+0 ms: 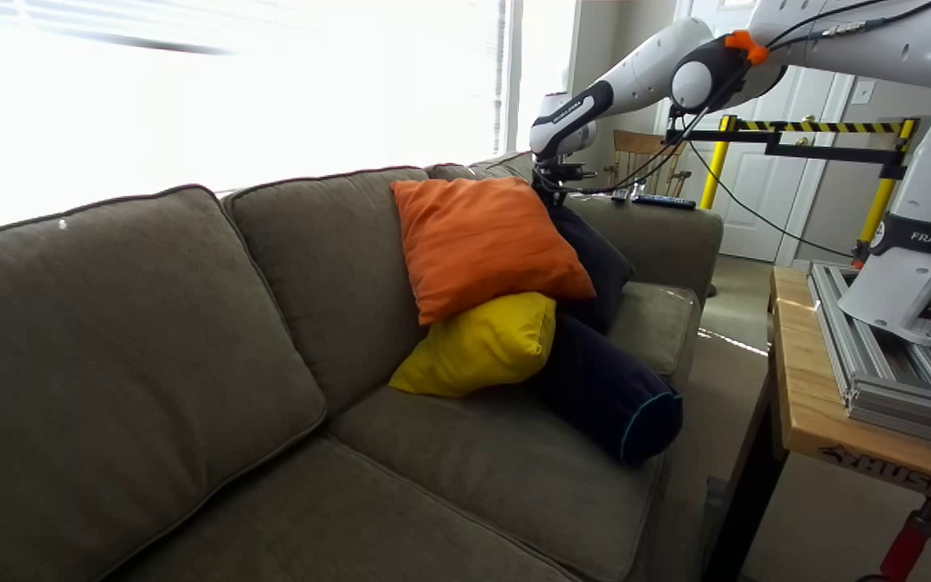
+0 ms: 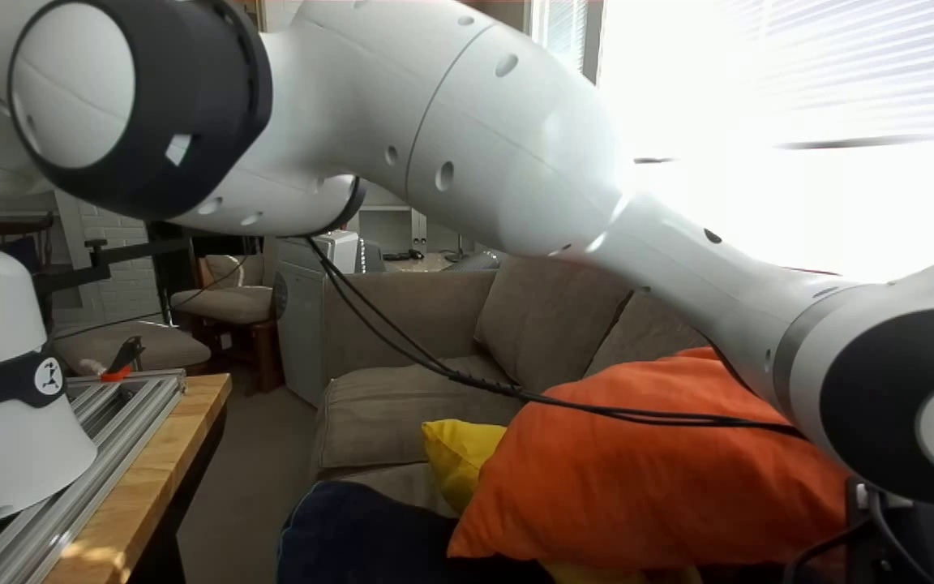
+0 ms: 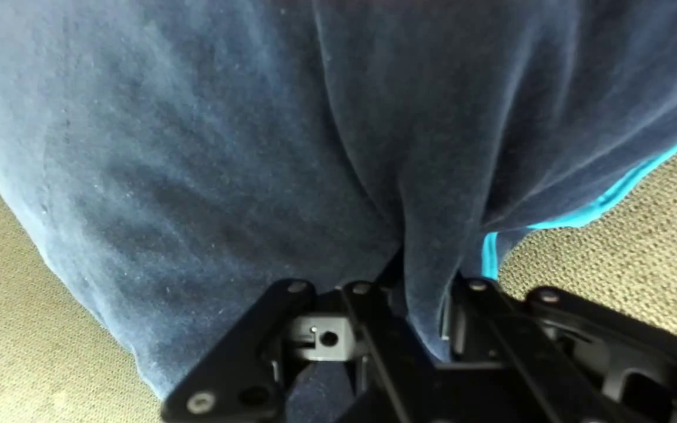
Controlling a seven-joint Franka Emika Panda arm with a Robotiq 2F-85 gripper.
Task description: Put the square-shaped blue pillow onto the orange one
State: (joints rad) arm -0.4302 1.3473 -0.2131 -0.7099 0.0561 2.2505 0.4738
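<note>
While the black two-fingered gripper [image 3: 426, 299] pinches a fold of the square, soft, dark blue cloth pillow [image 3: 197, 194], the step in hand looks to be the lift. That pillow is just beside the square, plump, orange cloth pillow [image 1: 482, 242], partly hidden behind it in an exterior view, and is not on top of it yet. To do this well, hold the pinch tight, because only a bit of cloth seems to be caught, and go up slowly until the bottom edge is higher than the orange top. Then swing it over, lower it flat on the middle, and let go gently so it does not slide off. The orange one seems to rest on the small yellow cloth pillow [image 1: 490, 347], so a hard push could tip both. Near them lies the long, round, dark blue cloth bolster [image 1: 611, 396], best left alone. Under it all is the brown cloth sofa [image 1: 150, 364]. Farther out, a black band [image 1: 930, 237] on the white robot arm [image 1: 853, 44] reads "FRANKA E", the rest cut off, and the wooden bench [image 1: 805, 347] says "HUSKY".
</note>
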